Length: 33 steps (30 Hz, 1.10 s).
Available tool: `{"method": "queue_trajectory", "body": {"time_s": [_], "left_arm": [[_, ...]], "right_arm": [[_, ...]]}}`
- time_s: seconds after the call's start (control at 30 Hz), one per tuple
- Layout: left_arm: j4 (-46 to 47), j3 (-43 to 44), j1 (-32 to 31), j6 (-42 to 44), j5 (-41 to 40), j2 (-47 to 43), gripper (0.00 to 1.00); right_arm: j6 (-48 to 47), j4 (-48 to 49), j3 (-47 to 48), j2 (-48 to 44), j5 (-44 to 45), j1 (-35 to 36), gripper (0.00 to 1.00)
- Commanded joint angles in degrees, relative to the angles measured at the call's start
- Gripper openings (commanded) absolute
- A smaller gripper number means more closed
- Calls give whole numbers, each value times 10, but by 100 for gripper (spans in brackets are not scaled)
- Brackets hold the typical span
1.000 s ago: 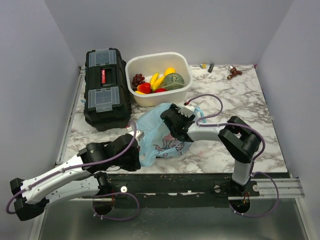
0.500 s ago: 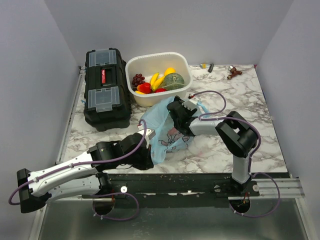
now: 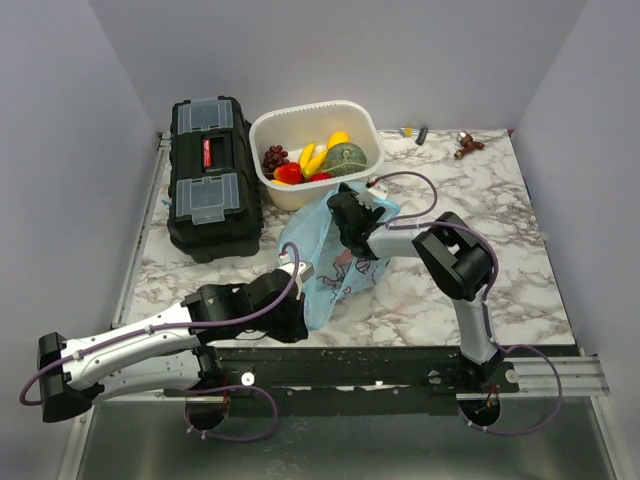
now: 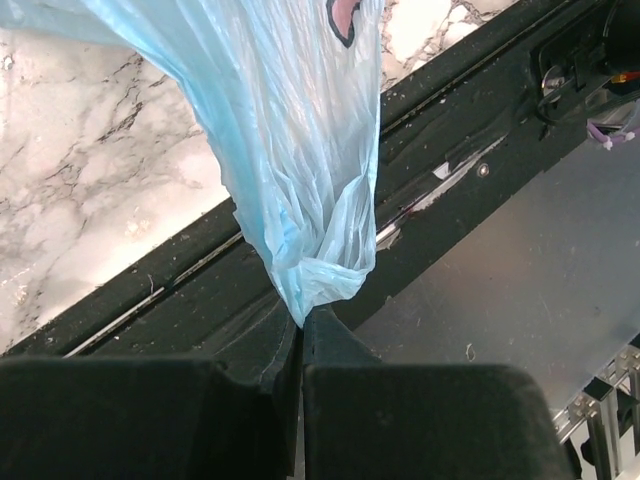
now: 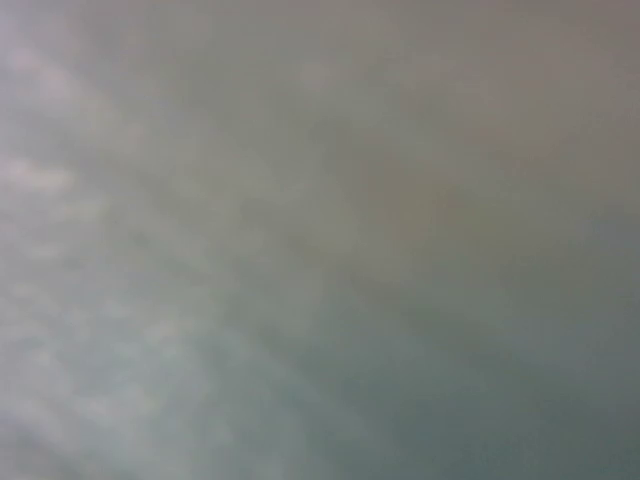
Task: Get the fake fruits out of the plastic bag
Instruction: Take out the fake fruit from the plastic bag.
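At the left end effector (image 4: 302,328), the translucent plastic bag (image 4: 290,140) puckers.

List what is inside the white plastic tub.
Dark purple grape bunch, red piece, yellow bananas, orange-yellow lemon and round dull-green melon. They cover part of the white plastic tub floor, so anything beneath is hidden.

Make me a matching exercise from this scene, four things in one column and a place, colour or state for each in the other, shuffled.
1 plastic bag
2 toolbox
3 white tub
4 left gripper

A holds the fake fruits
B shut on a bag corner
C light blue, translucent
D black, left of the white tub

Pairs: 1-C, 2-D, 3-A, 4-B
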Motion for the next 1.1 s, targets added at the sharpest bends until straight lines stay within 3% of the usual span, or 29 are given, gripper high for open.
{"method": "queue_trajectory", "body": {"time_s": [0.0,0.13,0.27,0.37,0.43,0.67,0.83,1.07], "left_arm": [[-16,-14,-11,-5,13,-15,0],[-20,-15,-12,-6,10,-16,0],[-20,-18,-12,-7,2,-20,0],[-20,-16,-12,-4,-2,-18,0],[-21,-16,-12,-4,-3,-14,0],[-18,-17,-13,-9,-5,-6,0],[-20,-10,-13,-15,-15,-7,0],[-28,-4,-13,-35,-55,-16,0]], "right_arm": [[4,-7,31,45,-18,-32,98],[-10,-4,29,45,-38,-37,87],[-34,48,-12,23,-75,-37,69],[-39,55,-30,3,-98,-37,45],[-39,66,-45,-11,-113,-37,36],[-37,86,-93,-62,-144,-38,29],[-32,71,-116,-96,-152,-37,14],[8,-21,-142,-187,-275,-37,1]]}}
